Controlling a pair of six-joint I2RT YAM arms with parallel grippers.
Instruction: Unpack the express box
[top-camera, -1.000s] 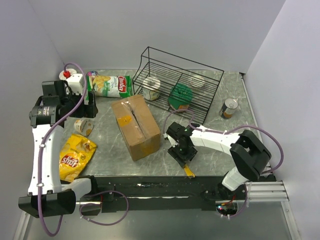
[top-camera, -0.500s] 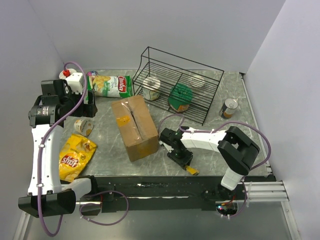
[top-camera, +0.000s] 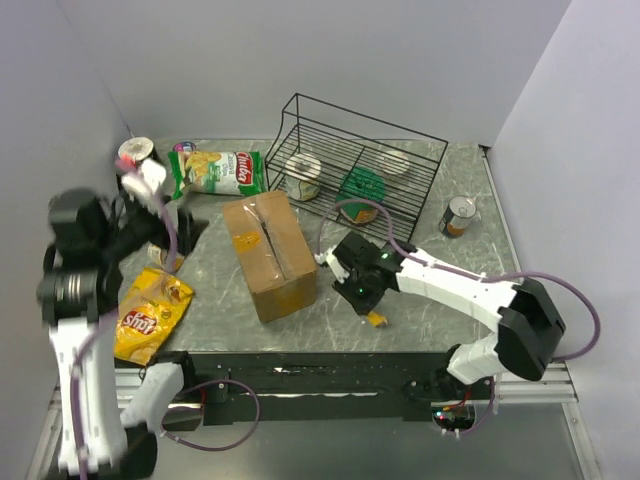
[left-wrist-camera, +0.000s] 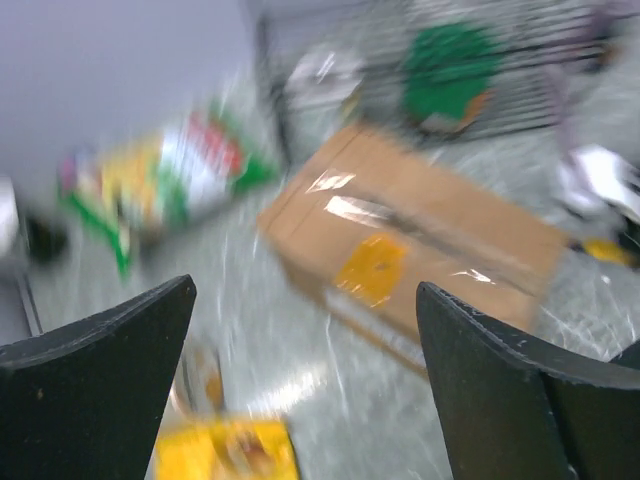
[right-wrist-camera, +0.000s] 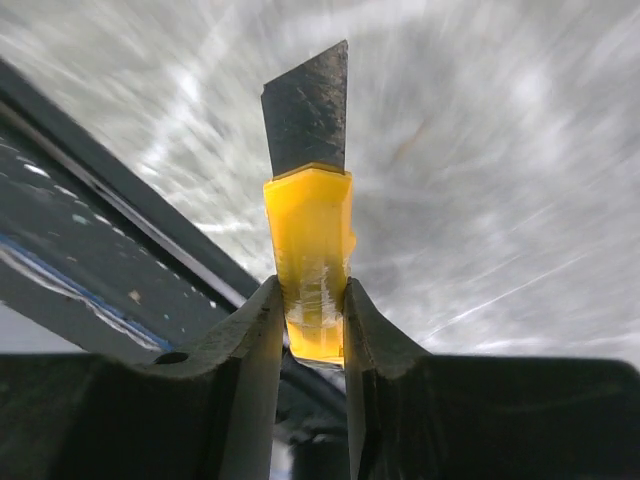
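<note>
Right now my right claw (right-wrist-camera: 307, 300) pinches a yellow knife (right-wrist-camera: 308, 240), blade out, near the near edge, just beside the express box (top-camera: 270, 255), which sits taped shut mid-surface (top-camera: 220, 300). My left claw (left-wrist-camera: 305, 290) is spread. A Lay's bag (top-camera: 148, 315) hugs the left edge.

L arm (top-camera: 72, 370) stands tall at left edge, elbow high, wrist fwd, blurred in top view. L gripper (left-wrist-camera: 305, 290) spread wide, nothing btwn fingers. R arm (top-camera: 450, 285) stretched low toward its left, wrist tilted down. R gripper (right-wrist-camera: 307, 300) clamped on yellow utility knife (right-wrist-camera: 308, 240), blade sticking out past fingertips.
</note>
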